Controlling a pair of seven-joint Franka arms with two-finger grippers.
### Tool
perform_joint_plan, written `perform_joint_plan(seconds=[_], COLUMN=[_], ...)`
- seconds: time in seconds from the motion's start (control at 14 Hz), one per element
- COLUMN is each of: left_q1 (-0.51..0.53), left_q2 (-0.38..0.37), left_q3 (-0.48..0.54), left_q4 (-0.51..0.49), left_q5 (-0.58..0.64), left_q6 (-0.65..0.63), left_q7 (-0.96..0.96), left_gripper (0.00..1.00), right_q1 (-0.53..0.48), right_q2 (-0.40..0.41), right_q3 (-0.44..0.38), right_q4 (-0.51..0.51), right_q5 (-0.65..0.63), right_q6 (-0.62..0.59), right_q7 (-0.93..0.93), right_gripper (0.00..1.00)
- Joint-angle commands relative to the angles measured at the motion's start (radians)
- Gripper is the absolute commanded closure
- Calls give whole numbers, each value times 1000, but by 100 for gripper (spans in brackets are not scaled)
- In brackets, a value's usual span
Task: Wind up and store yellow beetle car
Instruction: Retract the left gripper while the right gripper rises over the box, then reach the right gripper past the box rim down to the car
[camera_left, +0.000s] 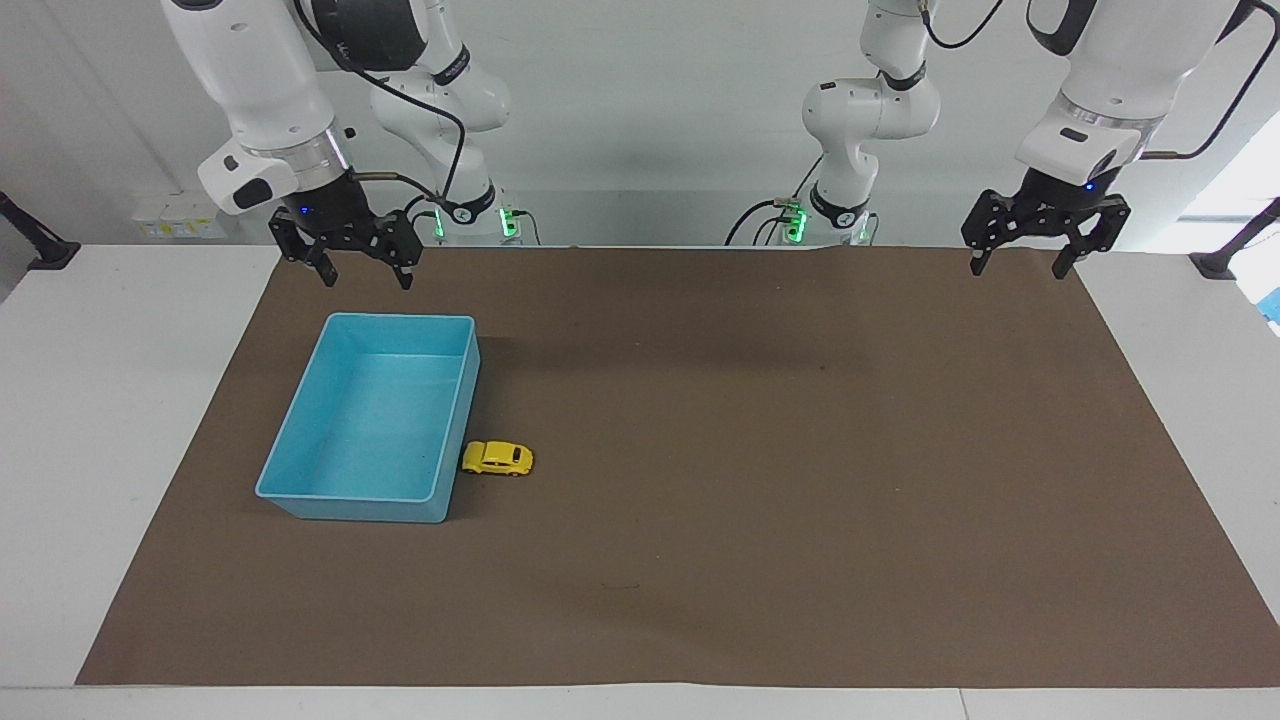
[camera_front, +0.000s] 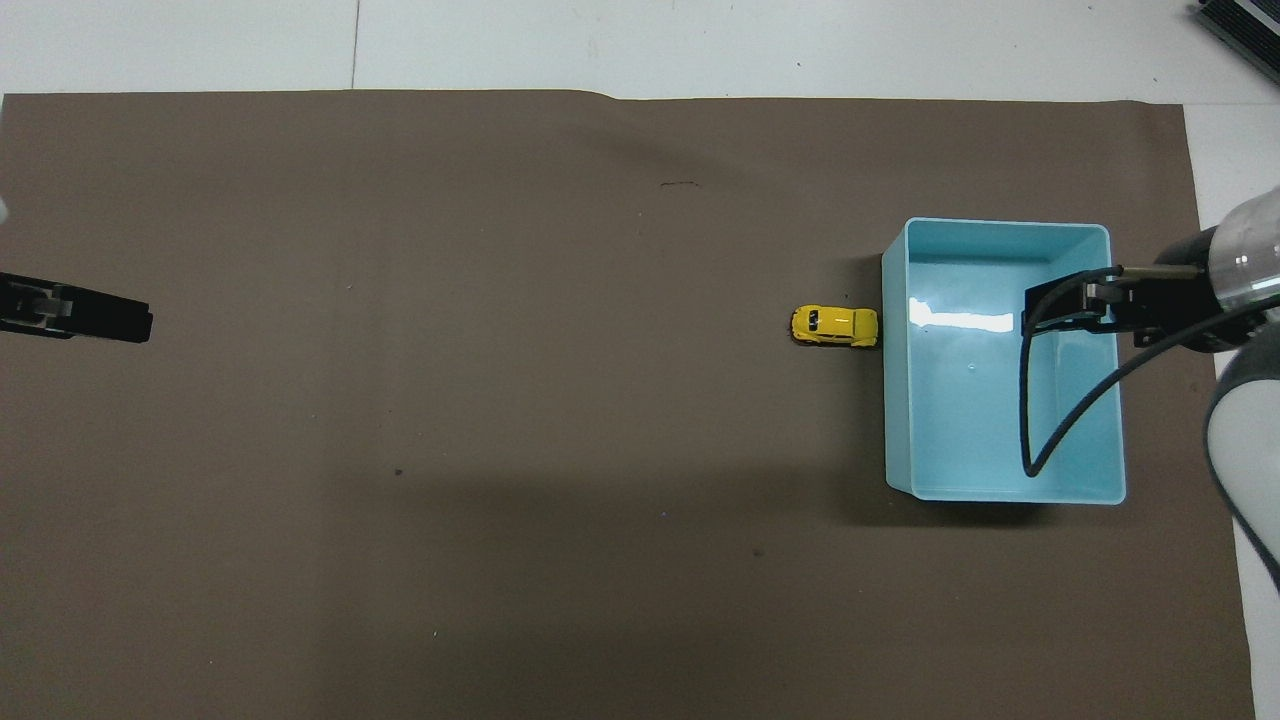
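The yellow beetle car (camera_left: 497, 458) stands on the brown mat with one end against the light-blue bin's wall; it also shows in the overhead view (camera_front: 835, 326). The bin (camera_left: 350, 508) is empty; in the overhead view its rim (camera_front: 1005, 225) is plain. My right gripper (camera_left: 365, 276) hangs open and empty, raised over the bin's part toward the right arm's end (camera_front: 1045, 308), well apart from the car. My left gripper (camera_left: 1018, 266) is open and empty, raised over the mat's edge at the left arm's end (camera_front: 130, 324).
The brown mat (camera_left: 760, 480) covers most of the white table (camera_left: 110, 400). A black cable (camera_front: 1040, 420) loops down from the right wrist over the bin.
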Motion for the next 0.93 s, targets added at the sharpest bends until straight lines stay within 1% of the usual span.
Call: perform_joint_plan(seconds=[0.0, 0.14, 0.36, 0.57, 0.86], left_q1=[-1, -1, 1, 2, 2], left_q2=[3, -16, -33, -33, -37], left_q3=[0, 1, 4, 6, 6], left_q4=[70, 86, 74, 60, 60], left_q5=[0, -31, -85, -85, -73], left_q6=[-95, -113, -94, -93, -117], left_q7=[16, 15, -10, -2, 2], left_gripper=[0, 0, 0, 0, 0], right_q1=[23, 40, 60, 71, 98], right_q2=[-30, -30, -30, -21, 23], right_q3=[10, 10, 11, 19, 21], right_q4=[-45, -45, -43, -40, -40], right_q5=[4, 4, 4, 7, 7], right_q6=[26, 37, 37, 40, 45], right_q7=[128, 238, 392, 570, 838], right_gripper=[0, 0, 0, 0, 0])
